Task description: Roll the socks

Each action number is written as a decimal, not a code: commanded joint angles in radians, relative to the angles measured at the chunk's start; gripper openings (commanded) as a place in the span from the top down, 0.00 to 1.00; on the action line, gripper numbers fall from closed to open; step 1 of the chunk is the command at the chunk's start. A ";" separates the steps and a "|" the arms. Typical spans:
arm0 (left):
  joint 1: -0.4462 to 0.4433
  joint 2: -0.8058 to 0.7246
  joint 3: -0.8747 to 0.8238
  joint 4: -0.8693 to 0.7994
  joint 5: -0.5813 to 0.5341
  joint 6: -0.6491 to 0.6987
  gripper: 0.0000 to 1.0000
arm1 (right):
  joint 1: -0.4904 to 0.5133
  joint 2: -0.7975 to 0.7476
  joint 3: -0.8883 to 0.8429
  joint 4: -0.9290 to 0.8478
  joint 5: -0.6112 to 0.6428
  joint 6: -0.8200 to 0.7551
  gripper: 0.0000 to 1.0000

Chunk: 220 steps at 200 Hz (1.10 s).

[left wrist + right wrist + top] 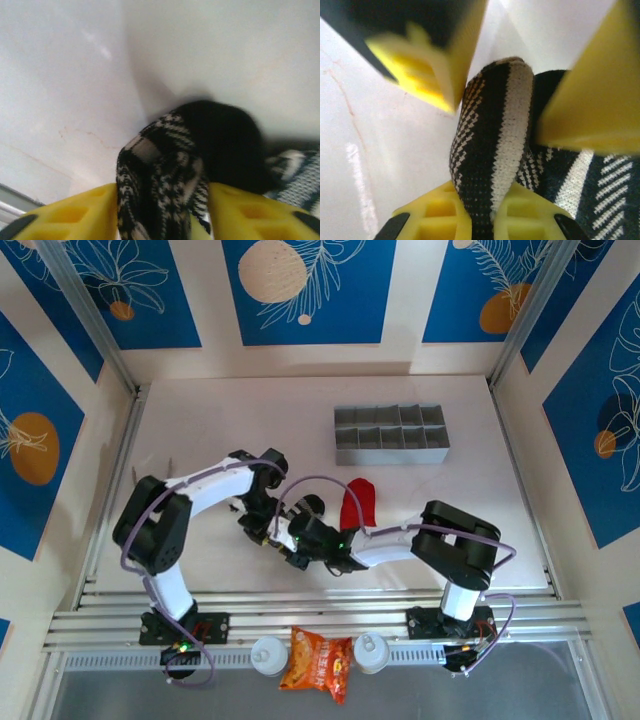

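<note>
The black sock with grey-white stripes [495,130] is bunched into a fold on the white table between both grippers. My right gripper [487,197] is shut on that fold, the fabric pinched between its yellow fingers. My left gripper [162,196] is open, its yellow fingers spread on either side of the bunched striped sock [165,150]. Its blurred fingers [435,55] also show from the right wrist. From above, the left gripper [262,528] and right gripper [290,543] meet left of the table's middle, nearer its front edge. The red sock [358,502] lies just right of them, untouched.
A grey compartmented organiser [390,435] stands at the back right of the table. An orange snack bag [316,660] and two white round objects [268,654] sit on the rail in front of the arm bases.
</note>
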 commanded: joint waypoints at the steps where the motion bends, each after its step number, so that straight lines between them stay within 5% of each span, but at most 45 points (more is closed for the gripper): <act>1: 0.003 -0.118 -0.024 0.032 -0.060 -0.005 0.38 | -0.049 0.040 -0.075 -0.106 -0.188 0.129 1.00; 33: 0.017 -0.210 -0.087 0.095 -0.064 0.040 0.30 | -0.108 0.055 -0.109 -0.071 -0.311 0.211 1.00; 105: -0.003 -0.313 -0.287 0.371 0.021 0.100 0.40 | -0.275 0.143 -0.038 -0.152 -0.612 0.326 1.00; 179: -0.011 -0.330 -0.347 0.364 -0.017 0.113 0.41 | -0.327 0.219 0.067 -0.289 -0.686 0.359 1.00; 220: -0.012 -0.384 -0.382 0.418 -0.031 0.117 0.32 | -0.336 0.230 0.080 -0.313 -0.691 0.355 1.00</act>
